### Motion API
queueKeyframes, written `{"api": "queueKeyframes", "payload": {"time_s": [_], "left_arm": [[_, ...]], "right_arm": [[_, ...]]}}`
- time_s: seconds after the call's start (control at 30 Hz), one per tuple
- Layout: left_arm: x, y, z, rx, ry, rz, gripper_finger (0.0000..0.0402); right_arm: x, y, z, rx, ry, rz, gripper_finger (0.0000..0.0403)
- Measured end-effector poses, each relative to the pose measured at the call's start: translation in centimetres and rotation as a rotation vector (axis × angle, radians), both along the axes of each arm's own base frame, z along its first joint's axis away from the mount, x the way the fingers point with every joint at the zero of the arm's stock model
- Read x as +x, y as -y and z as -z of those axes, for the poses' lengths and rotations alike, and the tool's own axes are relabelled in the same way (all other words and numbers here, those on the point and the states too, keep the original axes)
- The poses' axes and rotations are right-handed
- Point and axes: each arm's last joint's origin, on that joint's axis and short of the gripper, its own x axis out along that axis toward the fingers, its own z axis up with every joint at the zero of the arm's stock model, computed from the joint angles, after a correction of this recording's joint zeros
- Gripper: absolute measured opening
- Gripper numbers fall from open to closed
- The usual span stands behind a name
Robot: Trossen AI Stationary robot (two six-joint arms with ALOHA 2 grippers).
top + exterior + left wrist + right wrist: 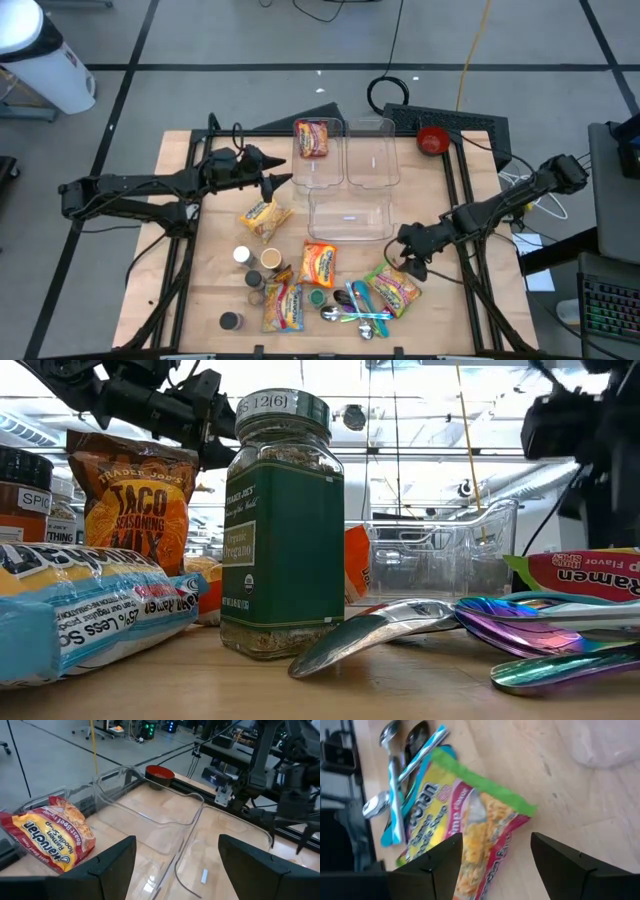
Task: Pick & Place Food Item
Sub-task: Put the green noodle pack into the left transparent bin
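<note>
Right claw (408,262) is held just above the bench (180,150), its two dark fingers spread apart and empty, with the green-edged pink and yellow shrimp ramen packet (470,835) seen between them in the right wrist view. That packet (394,288) lies flat near the right front of the bench, just beside a cluster of shiny metal spoons (355,312) to its left. The step in hand is judged to be the approach for a pick: nothing is gripped yet. Next, the claw would need to be lowered over the packet and closed across its crinkled body, clear of the spoons. Left claw (275,180) is parked open and empty just left of, and facing, the clear plastic bins (350,215), one of which already holds a red beef ramen packet (313,139).
</note>
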Motion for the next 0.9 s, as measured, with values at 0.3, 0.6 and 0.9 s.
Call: {"api": "queueKeyframes", "payload": {"time_s": [0.3,0.6,0.9], "left_arm": [[0.0,0.0,0.0,0.004,-0.001,-0.001,0.0285],[0.0,0.0,0.0,0.004,-0.001,-0.001,0.0285],[0.0,0.0,-0.1,0.006,0.006,-0.001,0.0285]], "right_arm": [[-0.5,0.7,3.4,0.093,0.103,0.074,0.0222],[-1.4,1.1,5.3,0.103,0.157,0.083,0.021],[-1.4,1.2,5.4,0.095,0.157,0.096,0.0188]]}}
